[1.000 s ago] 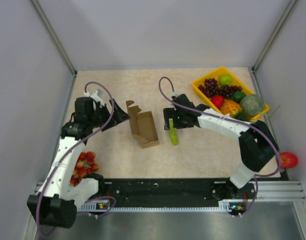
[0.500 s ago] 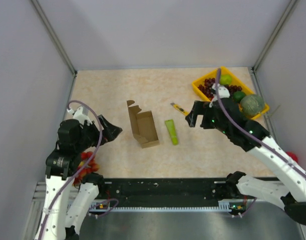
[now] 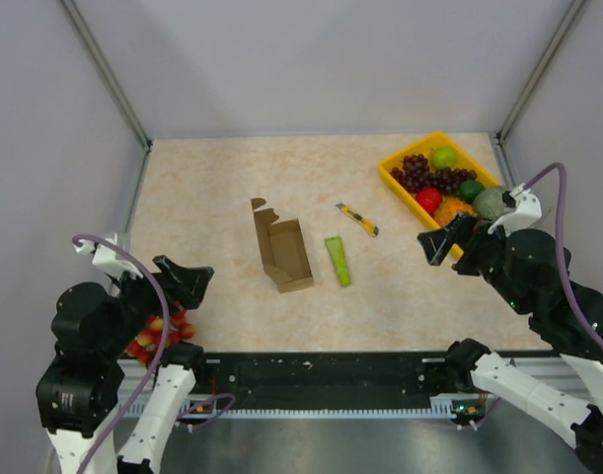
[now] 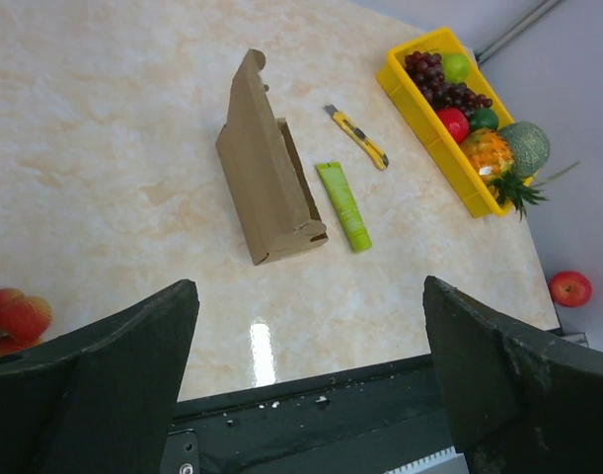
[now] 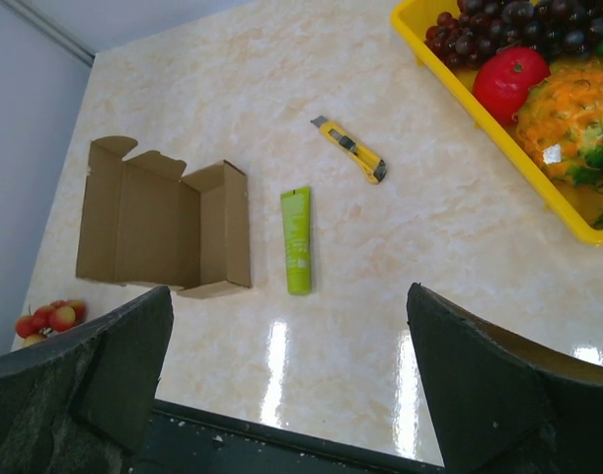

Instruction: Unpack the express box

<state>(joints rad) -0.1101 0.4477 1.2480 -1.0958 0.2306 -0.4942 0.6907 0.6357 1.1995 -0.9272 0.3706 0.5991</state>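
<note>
left gripper (image 3: 183, 280): raised at the near left corner, well apart from the carton; its two dark fingers (image 4: 104, 365) are seen spread wide in the left wrist view, with nothing held between them.
right gripper (image 3: 441, 243): raised near the right edge, in front of the fruit tray; its fingers (image 5: 498, 385) are likewise parted wide and nothing is gripped.
express box (image 3: 281, 252): laid open on the table a little left of centre, lid standing open along the left side, tuck flaps spread; the inside is seen bare in the right wrist view.
green tube (image 3: 337, 261): laid flat just right of the box, not touching it, roughly parallel to its long side.
yellow utility knife (image 3: 357, 218): laid on the table beyond and right of the tube, between tube and tray.
yellow tray (image 3: 398, 185): set at the far right corner, filled with grapes, a lime, a red fruit and a pineapple.
red fruit cluster (image 3: 155, 333): found at the near left edge, below the left gripper.
red apple (image 4: 570, 288): lying alone off the table's right edge.
</note>
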